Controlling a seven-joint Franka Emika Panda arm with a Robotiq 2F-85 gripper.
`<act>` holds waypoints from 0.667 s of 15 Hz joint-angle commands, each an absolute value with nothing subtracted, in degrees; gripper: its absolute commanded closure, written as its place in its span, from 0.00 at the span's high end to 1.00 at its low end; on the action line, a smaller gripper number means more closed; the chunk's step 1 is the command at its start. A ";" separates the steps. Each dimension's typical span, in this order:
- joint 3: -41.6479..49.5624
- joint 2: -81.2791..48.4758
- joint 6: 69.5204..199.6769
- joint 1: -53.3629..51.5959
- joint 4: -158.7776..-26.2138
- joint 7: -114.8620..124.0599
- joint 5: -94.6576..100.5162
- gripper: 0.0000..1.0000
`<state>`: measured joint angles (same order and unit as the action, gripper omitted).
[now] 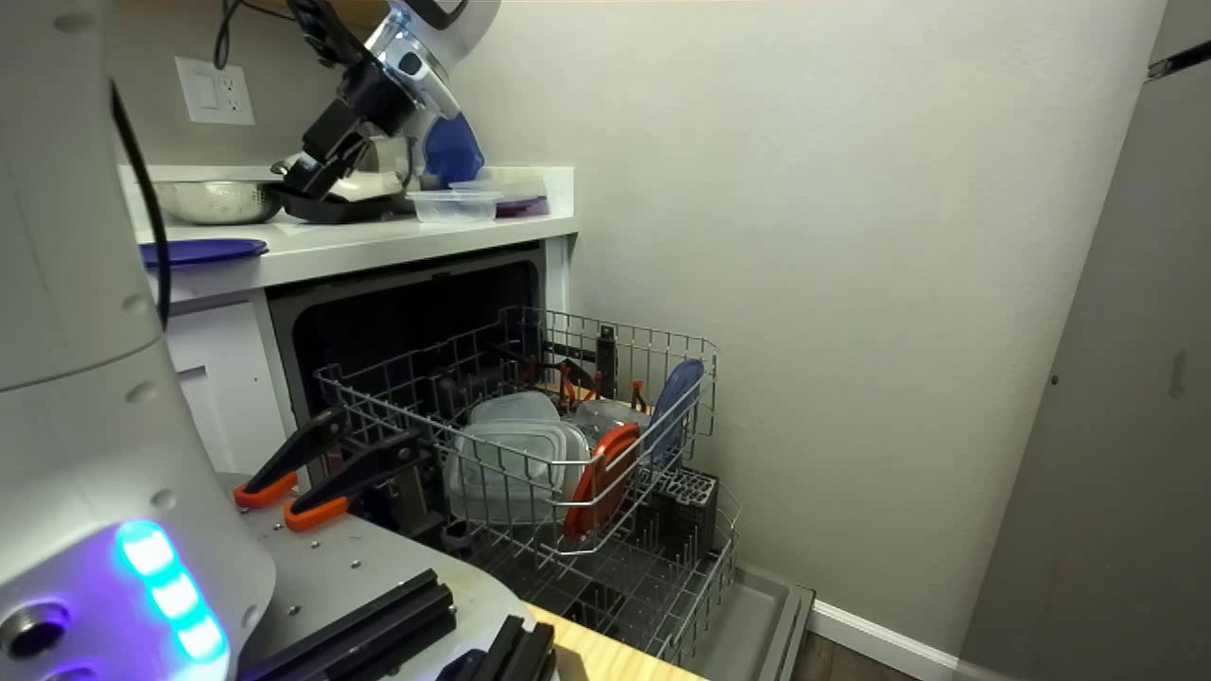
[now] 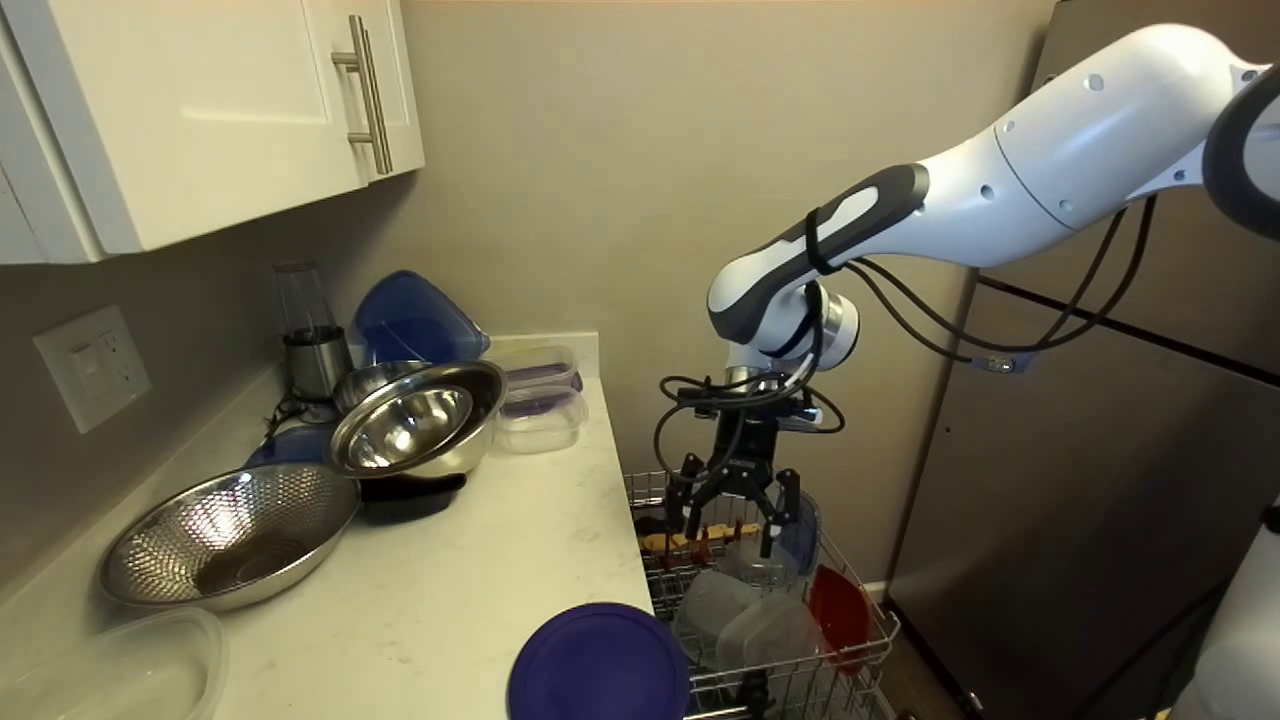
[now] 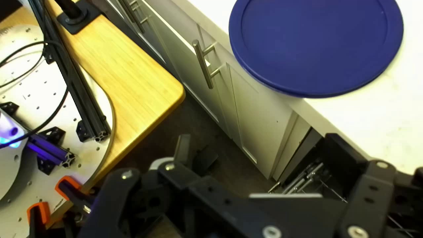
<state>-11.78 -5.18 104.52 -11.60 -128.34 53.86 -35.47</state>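
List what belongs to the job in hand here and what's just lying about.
Likely in the job, being nearest the open, empty gripper:
upper dishwasher rack
clear containers in it
red lid in it

Just lying about, on the counter:
perforated metal bowl
tilted metal bowls
round dark-blue lid

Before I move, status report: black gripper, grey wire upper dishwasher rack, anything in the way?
Black gripper open, holding nothing. Grey wire upper dishwasher rack pulled out, holding clear plastic containers. Possible snag: round blue lid, overhanging edge of white counter.
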 commanded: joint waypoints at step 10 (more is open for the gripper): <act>-12.87 -5.86 102.19 -14.31 -125.80 50.67 -33.63 1.00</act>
<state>-12.98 -5.86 102.29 -14.24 -125.87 50.65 -33.66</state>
